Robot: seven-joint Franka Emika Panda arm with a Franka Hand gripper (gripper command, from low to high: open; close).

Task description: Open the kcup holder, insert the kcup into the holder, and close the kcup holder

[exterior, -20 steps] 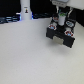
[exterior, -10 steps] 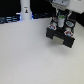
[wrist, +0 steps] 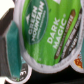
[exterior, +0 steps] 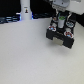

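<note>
The black kcup holder (exterior: 61,34) stands on the white table at the exterior view's upper right, with its pod slots facing up. My gripper (exterior: 60,21) hangs directly over it, shut on the kcup (exterior: 60,22), a small white pod with a green top held just above the slots. In the wrist view the kcup's green printed lid (wrist: 50,35) fills most of the picture. Beside it white-rimmed pods sit in the dark holder. My finger with its teal pad is visible at the left of the wrist view.
A tall white bottle-shaped object (exterior: 24,9) stands at the back on the exterior view's left. The white table (exterior: 30,57) spreads in front of the holder. A dark strip runs along the back edge.
</note>
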